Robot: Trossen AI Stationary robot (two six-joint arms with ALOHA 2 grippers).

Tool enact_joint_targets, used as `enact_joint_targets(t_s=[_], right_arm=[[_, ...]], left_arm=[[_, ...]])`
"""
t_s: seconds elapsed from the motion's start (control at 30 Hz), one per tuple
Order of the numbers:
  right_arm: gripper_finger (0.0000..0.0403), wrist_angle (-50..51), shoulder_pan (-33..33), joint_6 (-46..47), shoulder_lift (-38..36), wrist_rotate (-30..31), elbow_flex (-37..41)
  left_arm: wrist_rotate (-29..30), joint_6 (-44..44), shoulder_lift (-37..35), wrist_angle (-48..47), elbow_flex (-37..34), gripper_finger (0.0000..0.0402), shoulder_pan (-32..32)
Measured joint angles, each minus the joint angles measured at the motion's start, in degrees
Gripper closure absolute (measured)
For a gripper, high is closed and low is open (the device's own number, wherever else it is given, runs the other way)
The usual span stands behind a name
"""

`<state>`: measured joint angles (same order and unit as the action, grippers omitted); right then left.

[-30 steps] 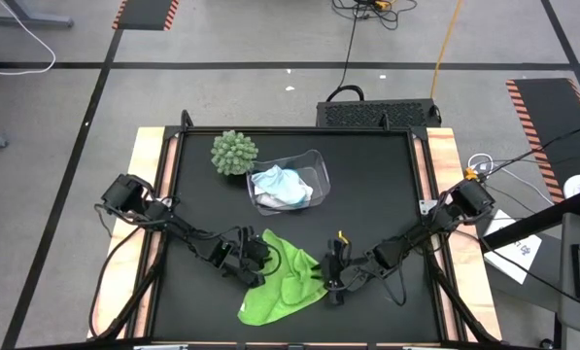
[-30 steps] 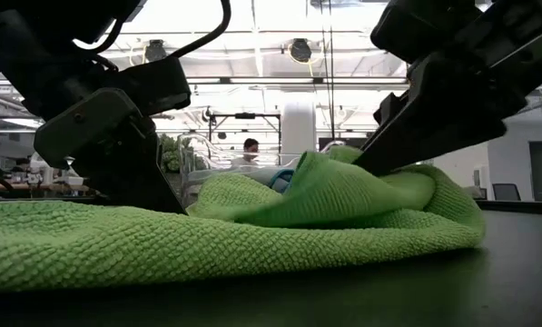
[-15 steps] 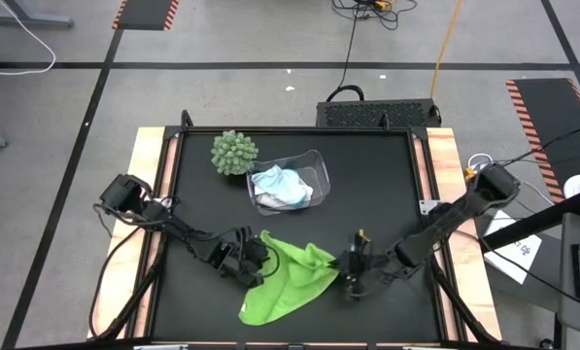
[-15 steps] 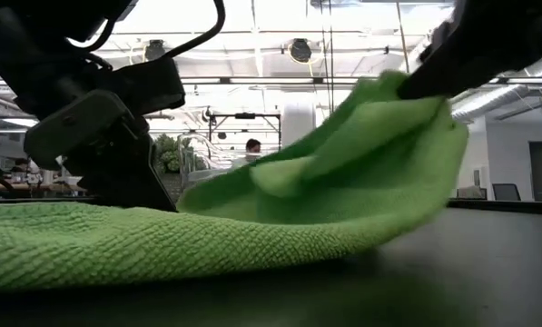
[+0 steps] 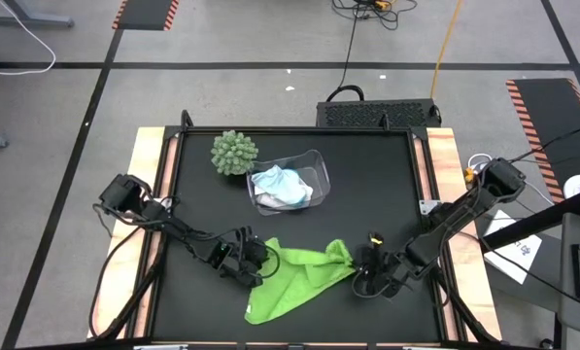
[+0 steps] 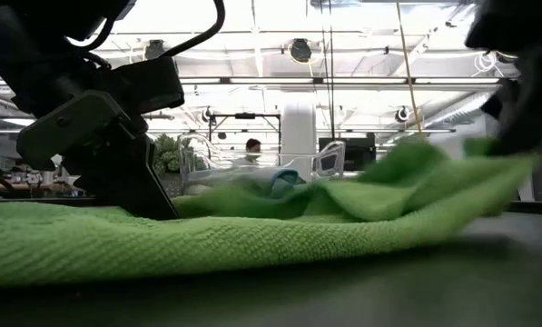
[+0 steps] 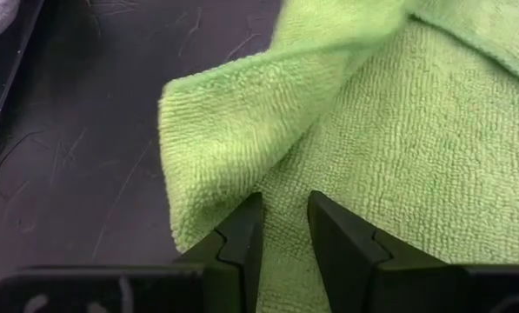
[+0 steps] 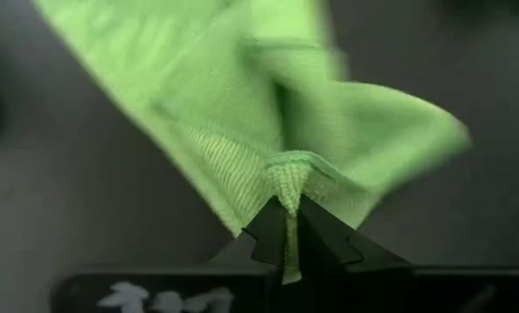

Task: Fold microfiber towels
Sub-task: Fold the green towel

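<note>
Black matting covers the table (image 5: pixel 367 175), and at its near edge the lime green towel (image 5: pixel 294 282) lies partly spread, limp and light, draping and wrinkling wherever it is tugged. The right gripper (image 5: pixel 359 275) is clamped on one pinched corner of it, stretching the cloth sideways. The left gripper (image 5: pixel 253 269) presses on the opposite edge, fingers (image 7: pixel 242 235) a little apart with cloth between them. Corners and hems look like the surest holds; the middle would only bunch. Farther back, a clear plastic bin (image 5: pixel 314 160) holds the light blue towel (image 5: pixel 288 181) and white towel (image 5: pixel 270 201), beside a spiky ball plant (image 5: pixel 233 152).
</note>
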<state>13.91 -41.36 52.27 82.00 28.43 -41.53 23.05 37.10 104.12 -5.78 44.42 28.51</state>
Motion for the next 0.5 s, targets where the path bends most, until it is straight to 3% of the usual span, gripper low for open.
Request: enact_joint_targets(t_s=[0.3,0.5], right_arm=[[0.0305,-17.6,-0.1,-1.2,0.0,-4.7,9.1],[0.0262,-18.2,-1.3,6.2,0.0,-4.5,11.3]], left_arm=[[-0.1,0.1,0.0,0.0,0.0,0.0300,0.0],[-0.5,0.7,0.0,-0.3,0.0,0.0300,0.0]])
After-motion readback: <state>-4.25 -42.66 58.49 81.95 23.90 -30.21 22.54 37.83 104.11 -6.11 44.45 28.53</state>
